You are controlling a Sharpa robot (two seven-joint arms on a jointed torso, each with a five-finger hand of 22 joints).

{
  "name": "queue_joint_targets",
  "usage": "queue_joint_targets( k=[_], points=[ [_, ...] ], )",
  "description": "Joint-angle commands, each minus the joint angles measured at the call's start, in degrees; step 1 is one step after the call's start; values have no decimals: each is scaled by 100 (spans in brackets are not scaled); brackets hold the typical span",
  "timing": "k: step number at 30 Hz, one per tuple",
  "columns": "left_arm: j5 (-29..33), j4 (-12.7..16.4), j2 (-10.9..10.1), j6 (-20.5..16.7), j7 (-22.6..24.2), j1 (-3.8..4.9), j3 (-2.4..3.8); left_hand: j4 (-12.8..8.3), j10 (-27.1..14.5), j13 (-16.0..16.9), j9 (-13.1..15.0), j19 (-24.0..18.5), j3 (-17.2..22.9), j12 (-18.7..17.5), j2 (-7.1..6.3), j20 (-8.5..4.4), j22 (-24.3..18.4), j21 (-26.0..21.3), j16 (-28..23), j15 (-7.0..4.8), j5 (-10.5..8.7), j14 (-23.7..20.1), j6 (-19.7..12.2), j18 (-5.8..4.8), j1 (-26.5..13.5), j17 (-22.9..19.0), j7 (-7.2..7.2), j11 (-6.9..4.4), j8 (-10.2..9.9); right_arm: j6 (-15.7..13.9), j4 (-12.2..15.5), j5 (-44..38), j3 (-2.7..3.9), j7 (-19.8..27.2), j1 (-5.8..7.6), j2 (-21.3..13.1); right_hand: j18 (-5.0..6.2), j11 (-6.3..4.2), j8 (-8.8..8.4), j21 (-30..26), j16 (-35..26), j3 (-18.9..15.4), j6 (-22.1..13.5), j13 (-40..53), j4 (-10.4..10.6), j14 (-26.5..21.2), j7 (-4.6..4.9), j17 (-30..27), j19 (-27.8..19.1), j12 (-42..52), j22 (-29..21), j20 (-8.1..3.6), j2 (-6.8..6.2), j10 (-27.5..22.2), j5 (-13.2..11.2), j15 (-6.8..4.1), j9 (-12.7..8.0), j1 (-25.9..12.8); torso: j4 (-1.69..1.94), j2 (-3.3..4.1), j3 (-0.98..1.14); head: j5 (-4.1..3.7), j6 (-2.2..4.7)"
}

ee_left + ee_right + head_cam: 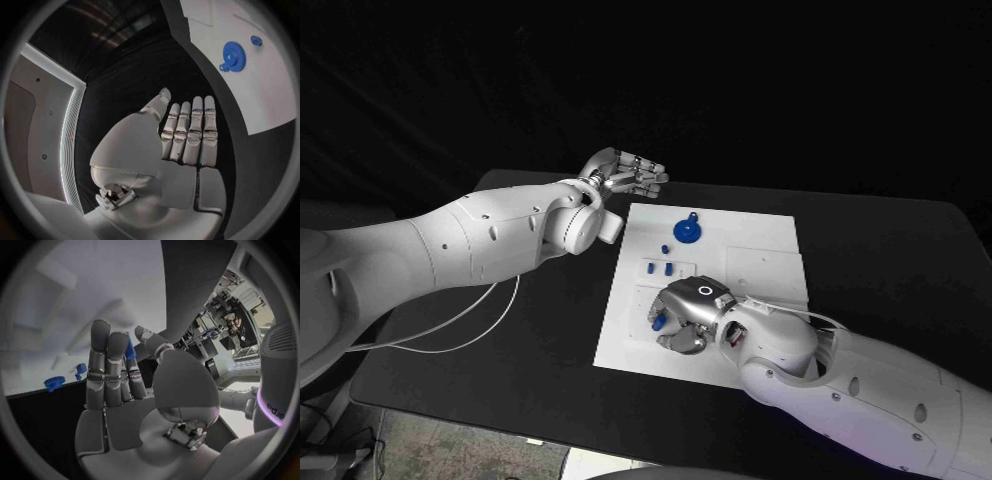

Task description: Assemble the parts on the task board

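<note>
1. No readable writing on the white task board (747, 240); letters on an arm in the right wrist view too cut off to read
2. Left hand (623, 176) off the board's 11 o'clock corner, above bare black table (516, 390), fingers straight and together, holding nothing
3. Right hand (687, 318) over the board's 7 o'clock part, pinching a small blue part (130, 349)
4. Blue gear (687, 230) near the 12 o'clock edge; small blue pieces (658, 267) mid-board, well apart from the left hand
</note>
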Motion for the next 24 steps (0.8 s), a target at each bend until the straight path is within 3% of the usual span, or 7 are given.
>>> queue_joint_targets(
  k=[1, 3, 5, 7, 12, 19, 24],
  points=[
    [27, 11, 6, 27, 66, 5, 5, 24, -16, 2, 0, -18, 1, -13, 32, 16, -5, 12, -9, -2, -19, -23, -23, 48, 8, 5, 2, 21, 8, -177, -1, 157, -3, 50, -9, -23, 101, 51, -41, 2, -19, -571, -250, -9, 114, -5, -9, -54, 235, 8, -123, 52, 49, -264, 21, 57, -9, 211, -4, -4, 0, -8, 0],
    [27, 10, 8, 11, 75, 5, 5, 24, -16, 2, 0, -18, 1, -13, 32, 16, -5, 12, -9, -2, -19, -23, -23, 48, 8, 5, 2, 21, 8, -321, 6, 194, -3, 61, -9, -35, 160, 111, -38, 14, -3, -867, -453, -10, 308, -9, -42, -86, 235, 14, -220, 87, -6, -508, -37, 94, -8, 415, -4, -2, 0, -11, 3],
    [27, 8, 13, 2, 80, 5, 5, 26, -3, 1, 0, -14, 9, -15, 32, 11, -11, 19, -9, -8, -18, -5, -19, 44, 5, 6, 1, 17, 8, -464, 13, 228, -2, 73, -9, -45, 193, 129, -41, 46, 14, -942, -556, -12, 491, -18, -49, -107, 235, 7, -291, 109, -61, -569, -58, 109, -10, 541, -5, -2, 1, -12, 5],
    [27, 10, 20, -1, 85, 5, 5, 26, -4, 1, 0, -11, 10, -15, 33, 10, -11, 20, -9, -9, -19, -4, -17, 45, 5, 6, 1, 17, 9, -621, 26, 271, -2, 93, -9, -55, 237, 156, -48, 68, 26, -995, -945, -12, 659, -25, -96, -124, 234, 7, -363, 128, -157, -674, -76, 127, -19, 631, -2, -4, -2, -19, 15],
    [27, 10, 26, -1, 89, 5, 5, 26, -4, 1, 0, -11, 10, -15, 33, 10, -11, 20, -9, -9, -19, -4, -17, 45, 5, 6, 1, 17, 9, -855, 75, 348, -1, 139, -8, -83, 279, 180, -59, 144, 49, -1054, -1050, -13, 957, -33, -149, -156, 230, 5, -535, 153, -255, -755, -126, 145, -26, 808, -9, -4, -2, -32, 25],
    [28, 6, 16, 8, 77, 4, 5, 26, -4, 1, 0, -11, 10, -15, 33, 10, -11, 20, -9, -9, -19, -4, -17, 45, 5, 6, 1, 17, 9, -1012, 215, 516, 14, 225, -8, -190, 247, 135, -55, 216, 64, -966, -906, -12, 817, -30, -126, -161, 227, 3, -607, 127, -168, -576, -138, 116, -21, 739, 7, -1, 1, -58, 36],
    [28, 8, 4, 17, 71, 4, 5, 26, -4, 1, 0, -11, 10, -15, 33, 10, -11, 20, -9, -9, -19, -4, -17, 45, 5, 6, 1, 17, 9, -1100, 404, 930, 155, 325, -7, -402, 160, 37, -53, 265, 67, -878, -814, -14, 641, -22, -87, -159, 224, 12, -630, 58, -46, -236, -145, 44, -18, 587, 3, -6, -5, -81, 48]
  ],
)
